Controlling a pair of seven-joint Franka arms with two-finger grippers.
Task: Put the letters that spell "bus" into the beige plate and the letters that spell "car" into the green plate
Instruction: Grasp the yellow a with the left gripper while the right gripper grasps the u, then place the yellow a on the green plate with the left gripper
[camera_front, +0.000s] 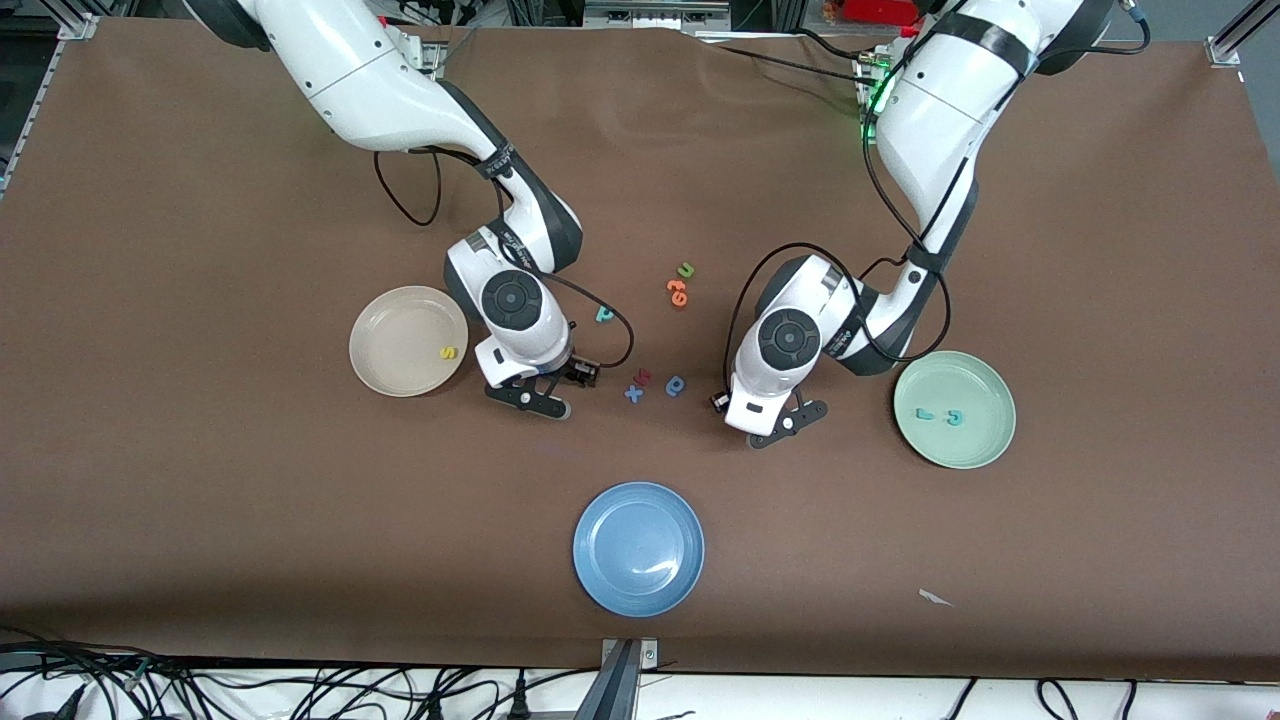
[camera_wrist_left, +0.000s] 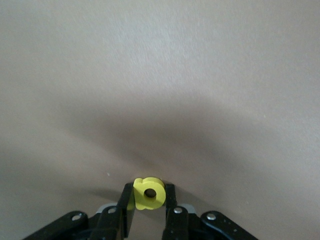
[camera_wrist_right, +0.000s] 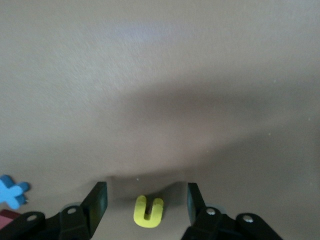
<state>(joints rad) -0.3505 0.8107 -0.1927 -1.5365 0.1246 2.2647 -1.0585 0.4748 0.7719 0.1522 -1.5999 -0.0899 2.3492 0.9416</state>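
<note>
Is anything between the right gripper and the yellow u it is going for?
Nothing visible. The yellow u lies flat on the table between the open fingers of the right gripper, touching neither. The blue x lies off to one side.

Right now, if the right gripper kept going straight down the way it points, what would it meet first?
Likely the yellow u, lying flat on the table between the right gripper's open fingers; height above it is unclear.
</note>
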